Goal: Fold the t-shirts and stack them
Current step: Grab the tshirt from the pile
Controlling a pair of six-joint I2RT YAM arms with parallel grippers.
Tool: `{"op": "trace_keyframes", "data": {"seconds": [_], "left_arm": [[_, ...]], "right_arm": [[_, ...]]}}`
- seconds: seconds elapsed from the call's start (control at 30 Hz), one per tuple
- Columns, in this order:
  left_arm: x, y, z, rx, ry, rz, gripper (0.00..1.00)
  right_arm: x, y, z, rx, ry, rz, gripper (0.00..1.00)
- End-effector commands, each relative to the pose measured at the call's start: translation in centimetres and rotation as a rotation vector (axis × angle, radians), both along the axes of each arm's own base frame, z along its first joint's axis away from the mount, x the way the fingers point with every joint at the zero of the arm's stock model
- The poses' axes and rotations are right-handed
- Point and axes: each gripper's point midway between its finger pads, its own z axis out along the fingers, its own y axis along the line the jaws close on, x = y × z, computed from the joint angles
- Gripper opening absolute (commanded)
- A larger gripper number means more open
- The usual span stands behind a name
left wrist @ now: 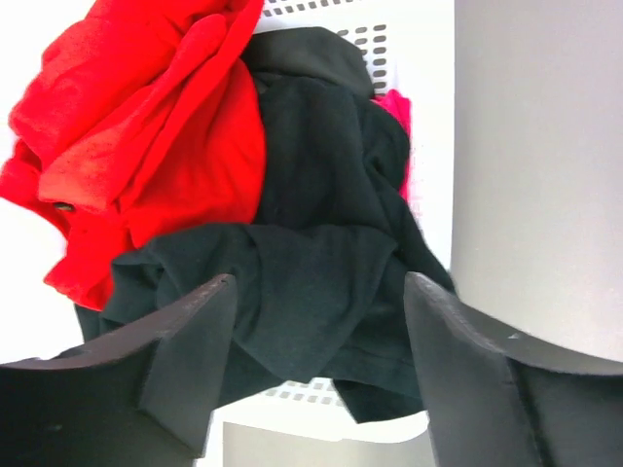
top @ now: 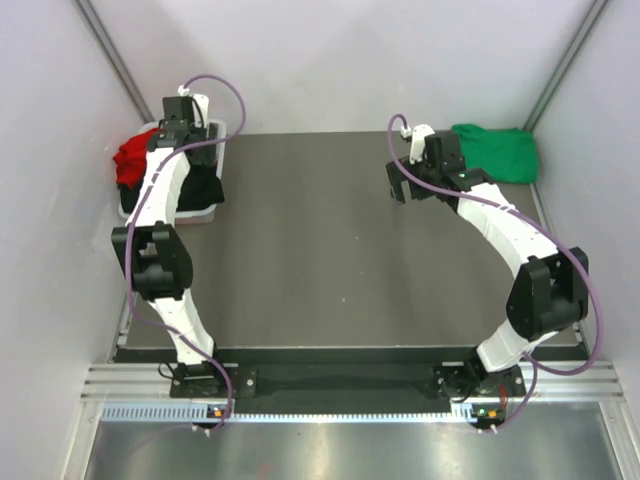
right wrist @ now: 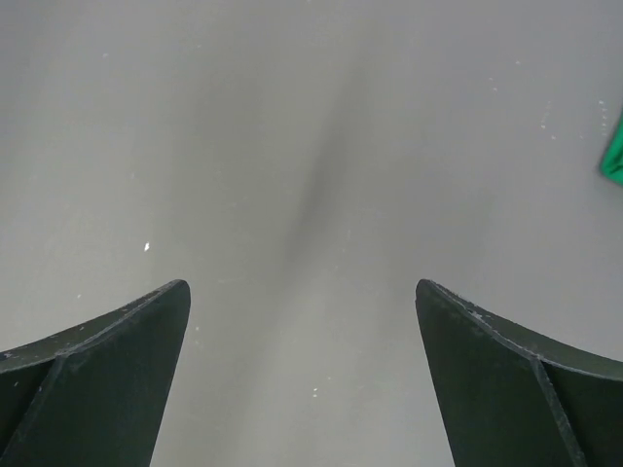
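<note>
A white basket [left wrist: 409,39] at the table's back left holds a heap of t-shirts: a red one [left wrist: 156,126], a black one [left wrist: 311,214] and a sliver of pink [left wrist: 397,112]. My left gripper [left wrist: 319,287] hangs open just above the black t-shirt, with nothing between its fingers. From above, the left gripper [top: 186,128] is over the basket, between the red t-shirt [top: 132,160] and the black one [top: 200,188]. A green t-shirt [top: 497,150] lies folded at the back right. My right gripper [top: 405,182] stands open over bare table, left of the green t-shirt [right wrist: 613,156].
The dark grey table [top: 330,250] stretches between the two arms. The white basket [top: 215,128] sits against the left wall, and the green t-shirt is near the right wall. Pale walls close the space on three sides.
</note>
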Motion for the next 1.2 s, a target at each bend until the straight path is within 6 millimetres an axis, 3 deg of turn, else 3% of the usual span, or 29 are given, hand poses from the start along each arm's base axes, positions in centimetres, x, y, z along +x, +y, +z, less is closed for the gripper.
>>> {"op": "trace_keyframes", "data": {"seconds": [0.0,0.07,0.2,0.37,0.53,0.6,0.73,0.8,0.87,0.97,1.07,1.17], "left_arm": [[-0.3,2.2,1.0,0.018,-0.02,0.016,0.73],[-0.9,2.3,0.2,-0.012,0.011,0.007,0.67],[-2.5,1.5,-2.2,-0.073,0.091,-0.027,0.68],[-4.3,2.0,-4.6,-0.1,0.152,-0.021,0.7],[-3.9,3.3,-6.2,-0.096,0.175,0.001,0.7],[-3.4,3.6,-6.5,-0.086,0.178,0.006,0.64],[-2.5,4.0,-6.4,-0.077,0.167,0.009,0.38],[-2.2,4.0,-6.4,-0.076,0.164,0.011,0.37],[-2.2,4.0,-6.4,-0.077,0.164,0.008,0.29],[-2.2,3.9,-6.1,-0.07,0.161,-0.001,0.0],[-2.1,3.2,-4.7,-0.076,0.13,-0.026,0.0],[-2.0,1.2,-1.3,-0.074,0.059,-0.066,0.0]], "right_arm": [[0.1,1.4,1.8,0.029,-0.046,0.066,1.0],[-0.1,1.8,1.8,0.037,-0.042,0.097,1.0],[-0.3,2.4,1.5,0.049,-0.031,0.135,1.0],[-0.7,2.7,0.9,0.052,-0.025,0.162,1.0],[-1.0,2.7,0.1,0.057,-0.012,0.172,1.0],[-1.1,2.7,-0.2,0.055,-0.002,0.173,1.0],[-1.0,2.7,-0.2,0.051,-0.005,0.176,1.0],[-0.8,2.7,-0.1,0.049,-0.008,0.173,1.0],[-0.7,2.7,0.0,0.046,-0.009,0.171,1.0],[-0.5,2.8,0.2,0.047,-0.014,0.172,1.0],[-0.3,3.0,0.7,0.047,-0.026,0.182,1.0],[0.3,2.4,1.6,-0.001,-0.064,0.19,1.0]]}}
